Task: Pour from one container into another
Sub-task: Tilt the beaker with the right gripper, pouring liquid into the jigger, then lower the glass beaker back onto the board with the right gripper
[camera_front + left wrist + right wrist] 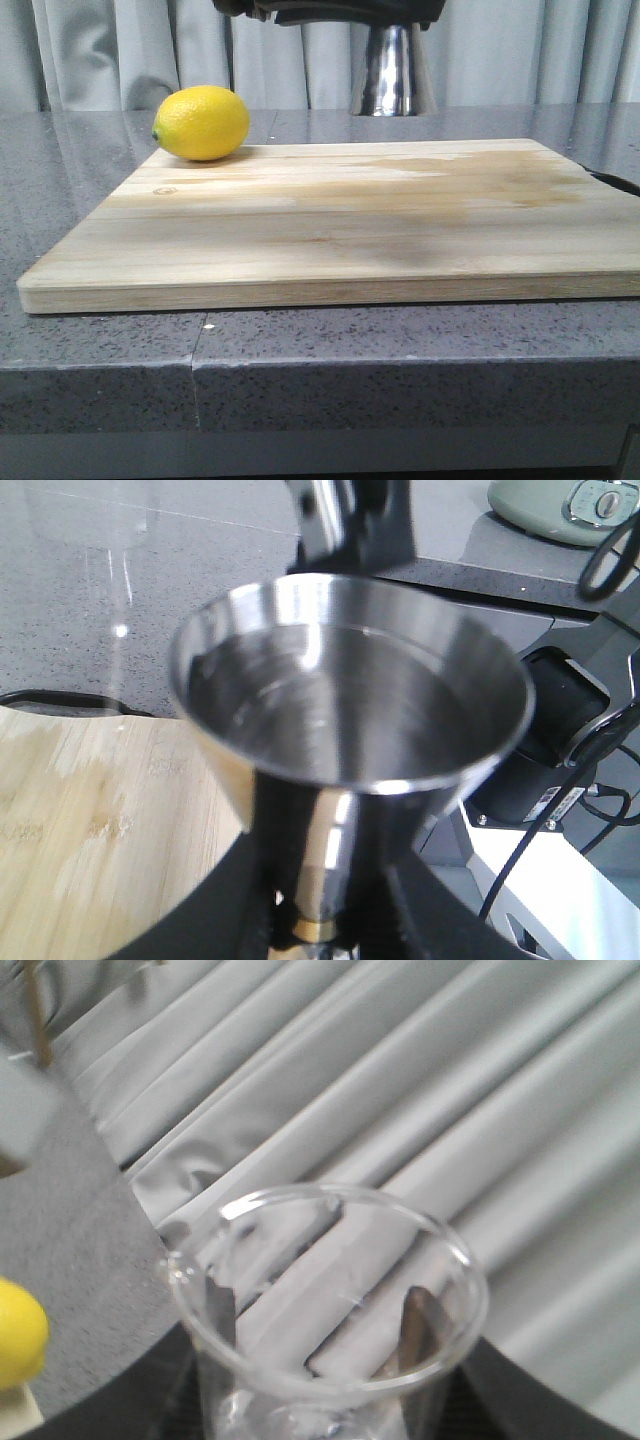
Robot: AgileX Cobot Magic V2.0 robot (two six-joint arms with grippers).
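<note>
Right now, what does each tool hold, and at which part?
Left tool: the steel jigger, at its gold-banded waist. Right tool: the glass beaker, around its body below the rim.

A shiny steel jigger [350, 730] is seen from above and close up, its wide upper cone filling the middle of the picture and its inner wall catching streaks of light. The cup is gripped at its narrow waist, where a thin gold band [318, 927] is visible, by the black fingers [425, 910] of the left gripper [320, 930]. A pale wooden cutting board [90, 820] is seen beneath and to one side, resting on a speckled grey countertop [110, 590]. A black utensil [60, 698] is laid along the board's edge. Beyond the counter, black equipment with wiring [570, 740] and a pale green appliance with dials [570, 508] are partly shown.
</note>
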